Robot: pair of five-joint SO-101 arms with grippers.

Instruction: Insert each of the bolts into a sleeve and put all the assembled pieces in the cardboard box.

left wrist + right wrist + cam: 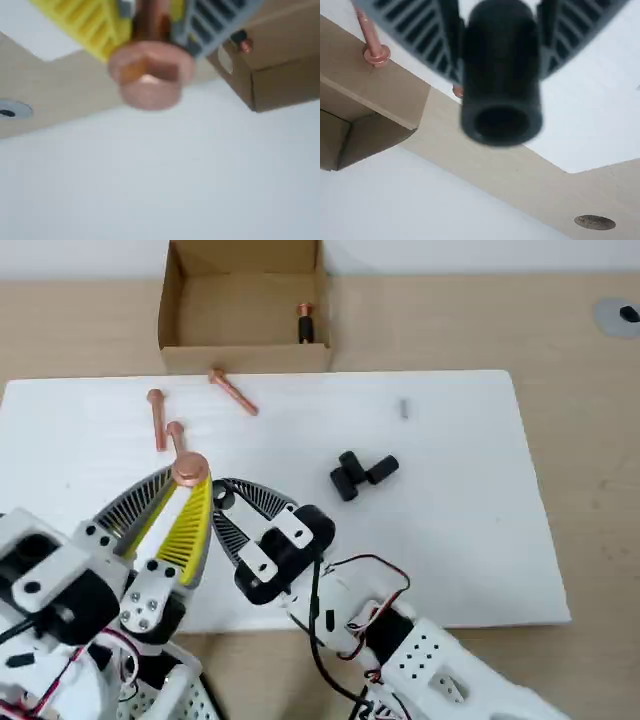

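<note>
My left gripper (190,478), with one yellow and one grey finger, is shut on a copper bolt (190,469) held head up over the white board. In the left wrist view the bolt head (150,75) sits just beyond the fingertips. Right beside it, my right gripper (222,496) is shut on a black sleeve (501,90), whose open bore faces the camera. Three loose bolts (157,418) lie on the board near the cardboard box (245,358). One assembled piece (305,324) lies inside the box. Several loose sleeves (362,474) lie mid-board.
The white board (450,540) covers most of the wooden table. A round grey cable port (618,315) is set in the table at the far right. A small grey item (404,408) lies on the board right of the box.
</note>
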